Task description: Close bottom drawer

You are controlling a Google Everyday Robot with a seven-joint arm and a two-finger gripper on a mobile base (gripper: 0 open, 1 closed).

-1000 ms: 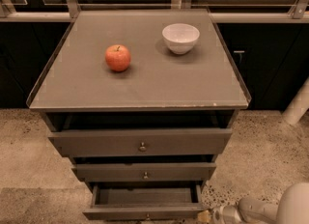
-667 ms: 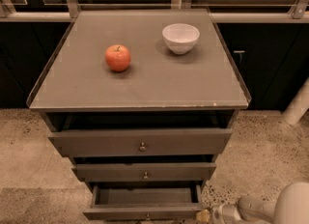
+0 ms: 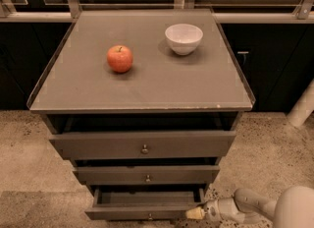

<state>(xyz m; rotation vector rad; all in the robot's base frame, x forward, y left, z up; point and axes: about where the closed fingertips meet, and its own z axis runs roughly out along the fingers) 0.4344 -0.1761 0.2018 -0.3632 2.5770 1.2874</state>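
The bottom drawer (image 3: 144,210) is the lowest and narrowest of three in the grey-brown cabinet (image 3: 142,146). It stands pulled out, with its inside showing and a tiny metal knob at the bottom edge of the view. My gripper (image 3: 195,213) comes in from the lower right and its pale tip is at the right end of the drawer's front, touching or nearly touching it. The top and middle drawers also stand slightly out.
A red apple (image 3: 119,58) and a white bowl (image 3: 183,38) sit on the cabinet top. Dark cabinets and a metal rail run behind. A white post (image 3: 301,105) stands at the right on the speckled floor.
The arm has shifted slightly left toward the drawer's right end. The drawer itself has moved slightly inward.
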